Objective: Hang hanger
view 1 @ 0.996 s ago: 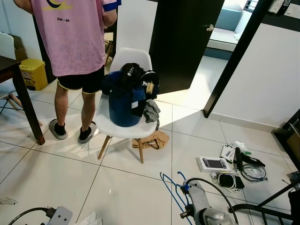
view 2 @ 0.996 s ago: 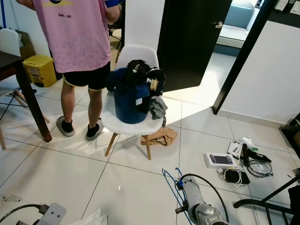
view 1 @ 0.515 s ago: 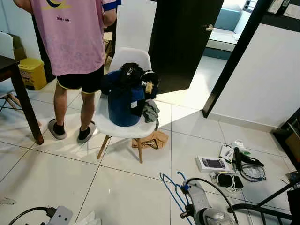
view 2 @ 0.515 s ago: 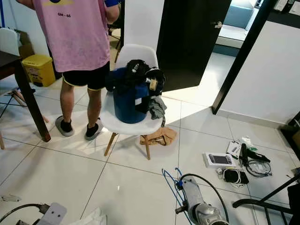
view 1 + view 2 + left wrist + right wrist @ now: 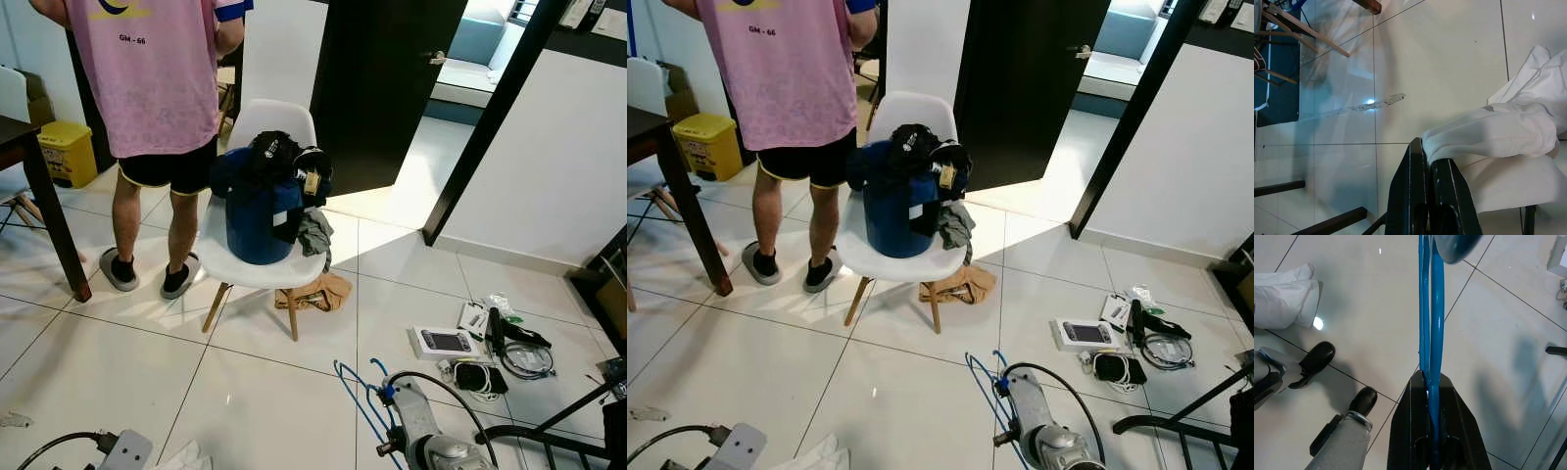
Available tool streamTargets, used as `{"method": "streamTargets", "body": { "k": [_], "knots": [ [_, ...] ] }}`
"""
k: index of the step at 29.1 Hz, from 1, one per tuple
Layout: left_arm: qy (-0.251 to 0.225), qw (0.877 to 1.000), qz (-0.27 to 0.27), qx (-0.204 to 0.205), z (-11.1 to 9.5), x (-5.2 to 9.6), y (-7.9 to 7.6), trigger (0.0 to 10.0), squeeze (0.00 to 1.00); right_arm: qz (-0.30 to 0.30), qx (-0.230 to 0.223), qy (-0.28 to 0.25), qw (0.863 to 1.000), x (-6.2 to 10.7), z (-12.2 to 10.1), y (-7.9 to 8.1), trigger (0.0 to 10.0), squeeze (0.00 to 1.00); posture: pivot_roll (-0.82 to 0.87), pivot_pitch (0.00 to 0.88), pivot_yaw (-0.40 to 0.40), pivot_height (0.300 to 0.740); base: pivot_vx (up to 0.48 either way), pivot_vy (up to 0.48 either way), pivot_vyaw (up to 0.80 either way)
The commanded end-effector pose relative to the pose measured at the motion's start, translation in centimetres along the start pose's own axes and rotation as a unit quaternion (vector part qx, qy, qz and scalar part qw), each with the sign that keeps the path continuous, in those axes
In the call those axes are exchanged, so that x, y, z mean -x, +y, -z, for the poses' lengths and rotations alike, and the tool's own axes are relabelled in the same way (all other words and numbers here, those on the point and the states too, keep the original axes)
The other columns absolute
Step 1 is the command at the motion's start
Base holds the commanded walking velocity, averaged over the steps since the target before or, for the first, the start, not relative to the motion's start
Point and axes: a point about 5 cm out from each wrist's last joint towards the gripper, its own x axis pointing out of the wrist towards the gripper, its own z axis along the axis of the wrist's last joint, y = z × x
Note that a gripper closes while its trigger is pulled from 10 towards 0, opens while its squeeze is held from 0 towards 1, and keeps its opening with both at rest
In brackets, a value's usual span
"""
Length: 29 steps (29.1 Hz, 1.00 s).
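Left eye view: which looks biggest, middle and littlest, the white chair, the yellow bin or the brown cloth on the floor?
1. White chair
2. Yellow bin and brown cloth look about alike; the bin stands farther back, partly hidden, so I won't rank them.

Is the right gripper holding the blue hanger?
Yes, the right gripper has its black fingers closed on the blue hanger, which runs out from between them.
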Motion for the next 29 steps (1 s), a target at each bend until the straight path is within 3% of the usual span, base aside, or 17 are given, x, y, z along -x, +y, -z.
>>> {"method": "streamTargets", "body": {
  "k": [1, 29],
  "knots": [
    [0.001, 1.0, 0.003, -0.003, -0.09, -0.04, -0.11, 10.0, 0.0, 0.008, -0.001, 0.001, 1.0, 0.13, -0.18, -0.57, 10.0, 0.0, 0.32, 0.0, -0.153, 0.74, 0.0, 0.0, 0.0],
    [0.002, 1.0, 0.004, -0.003, -0.04, 0.05, -0.26, 10.0, 0.0, 0.013, -0.004, 0.001, 1.0, 0.15, -0.01, -0.64, 10.0, 0.0, 0.28, 0.0, -0.127, 0.74, 0.0, 0.0, 0.0]
  ]
}}
